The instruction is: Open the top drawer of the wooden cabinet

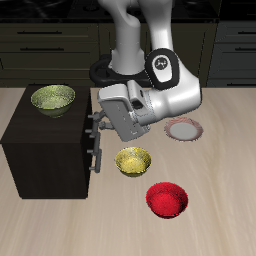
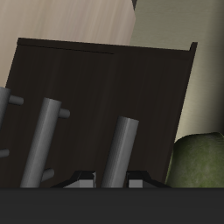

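Gripper [image 1: 103, 124] sits at the wooden cabinet [image 1: 45, 150], its jaws straddling the top drawer's [image 2: 105, 96] grey bar handle [image 2: 121, 150]. Drawer front is flat, very dark brown. Whether the fingers pinch the bar, I cannot tell.

Glossy white, rounded arm segments with dark joint rings and a round black logo disc; pale grey end effector [image 1: 100, 124].
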